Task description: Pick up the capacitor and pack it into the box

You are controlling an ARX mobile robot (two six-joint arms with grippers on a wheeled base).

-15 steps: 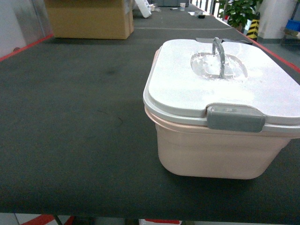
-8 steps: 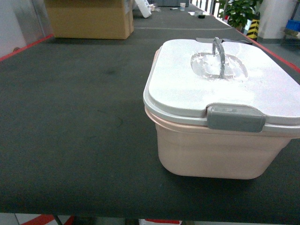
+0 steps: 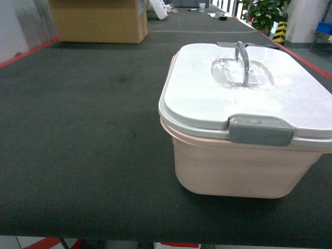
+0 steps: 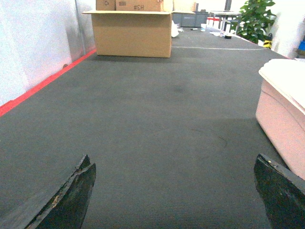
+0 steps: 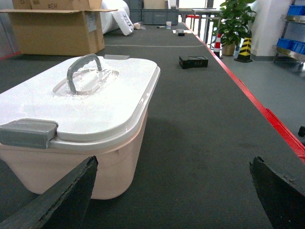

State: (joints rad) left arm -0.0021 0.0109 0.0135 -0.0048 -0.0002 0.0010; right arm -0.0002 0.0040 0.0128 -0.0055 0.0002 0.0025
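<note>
Sitting lidded, box near table's front edge.

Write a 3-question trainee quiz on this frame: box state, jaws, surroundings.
1. True or false: the lid is on the pink box.
2. Are the left gripper jaws open or shut?
3. Multiple choice: what stands at the far end of the black mat? A) blue bin B) cardboard carton C) toolbox

Key
1. True; its grey latch sits at the near edge and the metal handle stands upright.
2. Open, nothing between them; the right gripper likewise.
3. B
</note>
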